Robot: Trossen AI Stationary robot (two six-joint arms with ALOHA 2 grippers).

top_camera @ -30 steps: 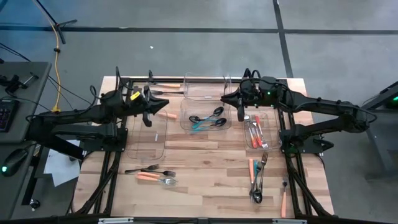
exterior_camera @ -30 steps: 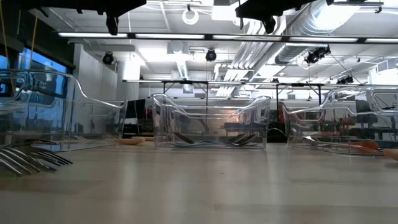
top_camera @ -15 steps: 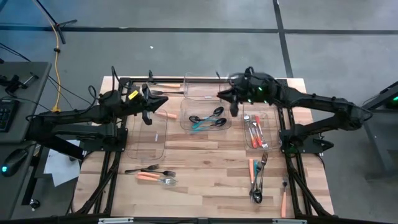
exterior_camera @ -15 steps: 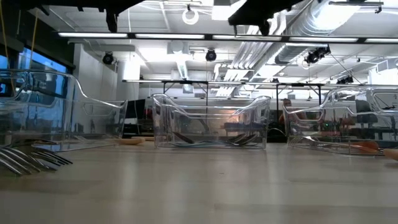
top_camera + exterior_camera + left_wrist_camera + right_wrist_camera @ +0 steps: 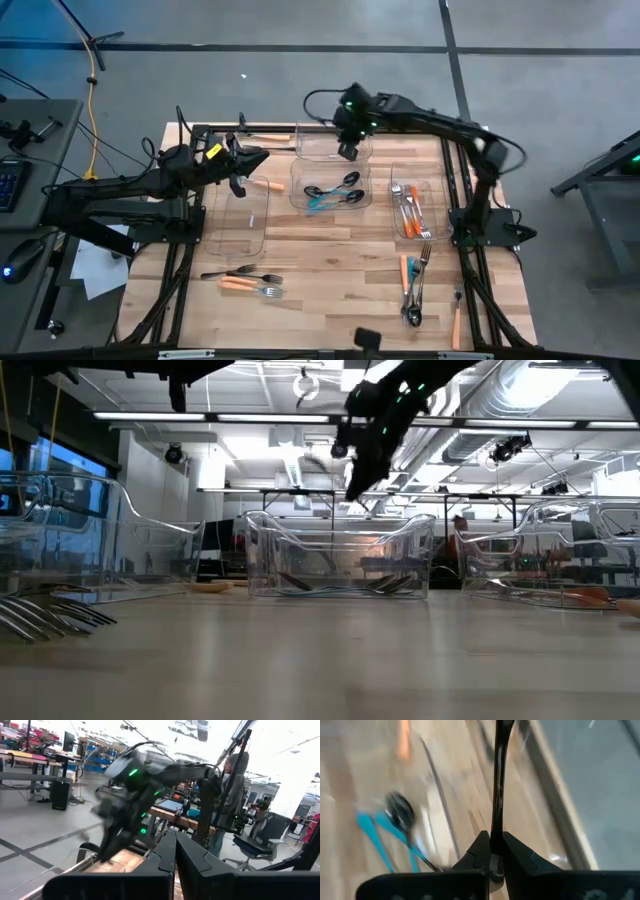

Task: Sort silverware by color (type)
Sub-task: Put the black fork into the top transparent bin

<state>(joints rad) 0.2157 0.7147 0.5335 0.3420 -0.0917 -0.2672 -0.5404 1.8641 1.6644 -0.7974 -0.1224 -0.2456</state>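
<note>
Between the right gripper's (image 5: 491, 851) fingers, clamped tight, a thin all-black utensil (image 5: 498, 780) projects straight ahead. Left gripper's (image 5: 175, 851) fingers are pressed together, empty.

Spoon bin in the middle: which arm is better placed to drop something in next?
Right. Its pincer hovers just beyond the spoon bin, shut on a thin black utensil; the left pincer sits shut by the left bin.

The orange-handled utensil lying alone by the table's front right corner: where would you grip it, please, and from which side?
Probably take the orange-handled utensil at mid-handle, from straight above, fingers closing across its width: it lies flat, front to back, clear of the cutlery pile beside it. The right gripper holds a black utensil.
</note>
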